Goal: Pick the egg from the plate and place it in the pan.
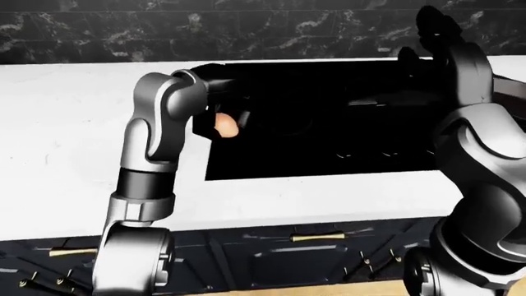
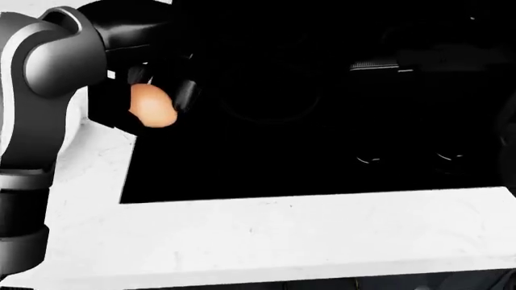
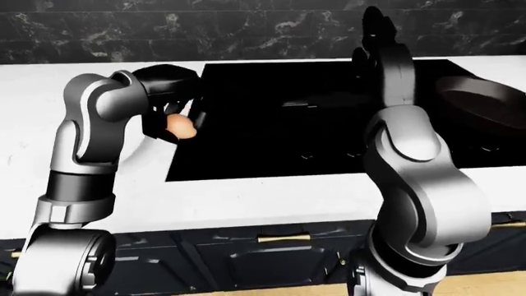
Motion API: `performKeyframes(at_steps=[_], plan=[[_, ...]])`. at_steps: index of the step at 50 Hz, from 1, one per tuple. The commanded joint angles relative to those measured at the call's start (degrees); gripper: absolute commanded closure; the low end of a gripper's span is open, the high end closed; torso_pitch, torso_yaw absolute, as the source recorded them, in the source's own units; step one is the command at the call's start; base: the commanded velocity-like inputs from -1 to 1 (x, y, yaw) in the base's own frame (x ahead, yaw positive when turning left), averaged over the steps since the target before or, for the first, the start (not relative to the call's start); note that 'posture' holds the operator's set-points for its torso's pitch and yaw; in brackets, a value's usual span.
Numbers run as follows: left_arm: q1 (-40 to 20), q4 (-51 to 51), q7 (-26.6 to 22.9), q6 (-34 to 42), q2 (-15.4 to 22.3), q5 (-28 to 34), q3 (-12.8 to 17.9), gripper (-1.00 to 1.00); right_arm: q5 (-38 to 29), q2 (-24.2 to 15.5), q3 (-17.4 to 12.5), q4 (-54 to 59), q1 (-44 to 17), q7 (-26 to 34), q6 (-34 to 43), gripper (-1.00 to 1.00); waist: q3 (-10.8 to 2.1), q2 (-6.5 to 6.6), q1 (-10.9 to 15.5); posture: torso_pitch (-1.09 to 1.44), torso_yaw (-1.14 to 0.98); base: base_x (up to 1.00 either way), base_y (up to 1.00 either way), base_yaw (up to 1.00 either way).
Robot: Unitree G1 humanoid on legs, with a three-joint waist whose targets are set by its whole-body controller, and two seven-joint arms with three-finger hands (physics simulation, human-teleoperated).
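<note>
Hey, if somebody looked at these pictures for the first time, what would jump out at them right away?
The pale orange egg stands out, held in the left hand at the upper left of the head view, over the left edge of the black stove. In the right-eye view the right arm rises large at center-right, with a dark pan at far right.

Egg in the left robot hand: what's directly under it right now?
In the head view the egg, held in the left robot hand, sits over the black stove at its left edge by the white counter. The plate is partly visible; the arm may cover the rest.
</note>
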Motion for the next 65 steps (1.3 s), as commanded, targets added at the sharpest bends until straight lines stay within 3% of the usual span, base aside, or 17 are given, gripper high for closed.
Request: performKeyframes(at_steps=[1,5,7,10,18,21,22,23,24,39,43,44,51,52,55,59,65], plan=[[-2.2,-1.8,1.2,0.1,0.8,-0.2,1.3,1.0,0.1,-0.4,-0.1,-1.2,-1.6,0.2,-2.0,-1.0,-1.5,-0.47,0.3,0.0,0.0,-0.12,-0.19,0.0],[-2.3,-2.2,0.9,0.3,0.9,-0.2,1.4,1.0,0.1,-0.4,-0.1,-1.3,-1.7,0.2,-1.7,-1.0,-1.4,1.51,0.5,0.0,0.0,-0.11,-0.18,0.0],[-2.2,-2.1,1.0,0.2,0.9,-0.3,1.4,1.0,0.1,-0.4,0.0,-1.2,-1.7,0.2,-1.9,-1.0,-1.95,4.07,0.4,0.0,0.0,-0.11,-0.18,0.0],[-2.3,-2.0,0.9,0.2,1.0,-0.2,1.4,1.0,0.1,-0.4,-0.1,-1.2,-1.9,0.2,-1.7,-1.0,-2.08,3.84,0.1,0.0,0.0,-0.11,-0.18,0.0],[-2.2,-2.1,1.1,0.5,0.7,-0.2,1.3,1.0,0.2,-0.3,0.0,-1.1,-1.6,0.5,-1.9,-1.0,-1.29,1.06,-0.1,0.0,0.0,-0.07,-0.22,0.0],[-2.4,-1.7,1.2,0.4,0.8,-0.3,1.3,1.0,0.1,-0.3,-0.1,-1.0,-1.5,0.5,-2.2,-1.0,-1.29,-1.07,0.3,0.0,0.0,0.02,-0.34,0.0],[-2.4,-1.8,1.2,0.4,0.8,-0.3,1.3,1.0,0.1,-0.3,0.0,-1.1,-1.5,0.6,-2.4,-1.0,-0.45,-2.92,1.0,0.0,0.0,0.0,0.0,0.0],[-2.3,-1.7,1.3,0.3,0.8,-0.3,1.3,1.0,0.1,-0.3,0.1,-1.2,-1.6,0.5,-2.4,-1.0,-1.14,-6.39,1.2,0.0,0.0,0.0,0.0,0.0],[-2.3,-1.8,1.3,0.4,0.8,-0.3,1.3,1.0,0.1,-0.3,0.0,-1.2,-1.6,0.5,-2.3,-1.0,0.31,-4.48,1.2,0.0,0.0,0.0,0.0,0.0],[-2.8,-1.9,1.0,0.6,1.1,-0.5,1.5,1.0,0.8,-0.3,-0.1,-1.6,-1.3,0.7,-3.1,-1.0,0.1,-1.69,0.0,0.0,0.0,0.0,0.0,0.0],[-3.0,-1.8,0.9,0.7,1.2,-0.6,1.5,1.0,0.8,-0.3,0.0,-1.5,-1.3,0.7,-3.2,-1.0,-0.98,1.48,-0.9,0.0,0.0,0.01,0.0,0.0],[-3.0,-1.8,0.9,0.7,1.2,-0.6,1.5,1.0,0.8,-0.3,0.0,-1.5,-1.3,0.7,-3.2,-1.0,-0.34,-0.06,-0.7,0.0,0.0,0.01,0.0,0.0],[-2.8,-1.7,1.3,0.7,1.1,-0.6,1.5,1.0,0.8,-0.3,0.0,-1.5,-1.0,0.7,-3.5,-1.0,-0.84,-1.08,0.0,0.0,0.0,0.02,0.0,0.0],[-2.9,-1.7,1.3,0.7,1.1,-0.6,1.5,1.0,0.8,-0.3,0.0,-1.5,-1.1,0.7,-3.5,-1.0,-1.88,-0.51,-0.1,0.0,0.0,0.07,-0.07,0.0],[-2.9,-1.7,1.3,0.7,1.1,-0.6,1.5,1.0,0.9,-0.3,-0.1,-1.7,-1.2,0.7,-3.3,-1.0,-1.68,1.8,-0.4,0.0,0.0,0.09,-0.14,0.0],[-3.2,-1.5,1.3,0.8,1.1,-0.7,1.5,1.0,1.0,-0.4,-0.2,-1.7,-1.4,0.5,-3.1,-1.0,-1.85,3.03,-0.4,0.0,0.0,0.09,-0.24,0.0],[-3.2,-1.8,1.2,1.0,1.1,-0.7,1.4,1.0,1.1,-0.4,-0.2,-1.7,-1.4,0.5,-3.1,-1.0,-1.12,0.82,-0.2,0.0,0.0,0.1,-0.28,0.0]])
